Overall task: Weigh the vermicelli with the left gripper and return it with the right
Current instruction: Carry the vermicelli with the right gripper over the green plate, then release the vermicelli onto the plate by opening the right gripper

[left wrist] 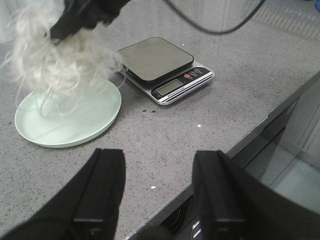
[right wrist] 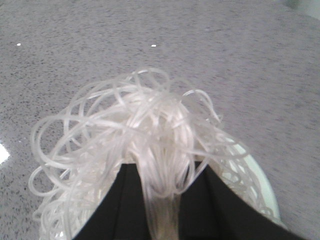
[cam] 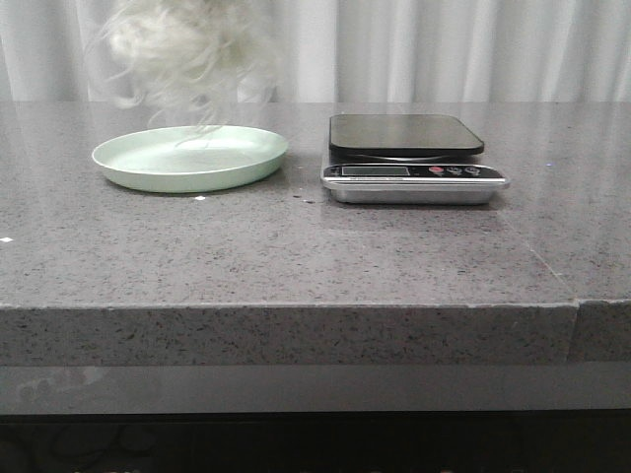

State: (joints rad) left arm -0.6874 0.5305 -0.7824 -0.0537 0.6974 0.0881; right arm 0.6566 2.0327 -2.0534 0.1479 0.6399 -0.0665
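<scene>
The vermicelli (cam: 187,54) hangs as a whitish tangled mound in the air above the pale green plate (cam: 148,168), its lowest strands near the plate. My right gripper (right wrist: 162,172) is shut on the vermicelli (right wrist: 135,130); it shows as a black claw in the left wrist view (left wrist: 62,32), holding the strands (left wrist: 55,65) over the plate (left wrist: 75,125). My left gripper (left wrist: 157,170) is open and empty, high above the table, apart from the plate. The scale (cam: 409,148) stands empty to the right of the plate and also shows in the left wrist view (left wrist: 160,62).
The grey speckled table (cam: 315,256) has its front edge close by in the left wrist view (left wrist: 250,140). White curtains (cam: 473,49) hang behind. A black cable (left wrist: 215,27) crosses above the scale.
</scene>
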